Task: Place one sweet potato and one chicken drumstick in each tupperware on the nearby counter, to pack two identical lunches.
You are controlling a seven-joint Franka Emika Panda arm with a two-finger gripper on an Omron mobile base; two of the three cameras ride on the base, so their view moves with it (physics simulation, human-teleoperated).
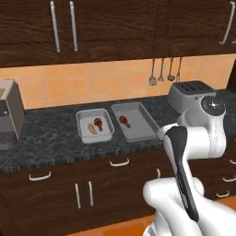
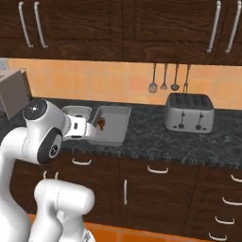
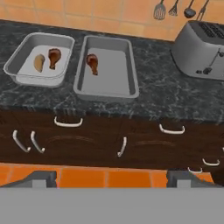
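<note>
The counter [image 3: 166, 94], a dark marbled slab, spans the hand view, and on it stand the two tupperware containers side by side: the longer tupperware [image 3: 111, 89] near the middle and the squarish tupperware [image 3: 22, 72] just beside it at nine o'clock. The squarish one already holds a full lunch, a sweet potato [image 3: 39, 62] with a chicken drumstick [image 3: 54, 57] close at its three o'clock. The long one holds a lone drumstick [image 3: 92, 64] up in its eleven o'clock corner, so what is missing, as I judge it, is the second sweet potato, and I cannot find it on this stretch of counter. A toaster [image 3: 202, 49] sits well apart at two o'clock. The gripper [image 3: 111, 177] is drawn back off the counter, over the cabinet fronts; its fingertips [image 3: 41, 177] stand wide apart at the bottom of the hand view with nothing between them. To do this step well, the tan oval should be located first and not confused with the darker drumsticks, then gripped across its narrow middle and set down in the bare floor of the long container at five o'clock of the drumstick, clearing the raised rim on the way in.
</note>
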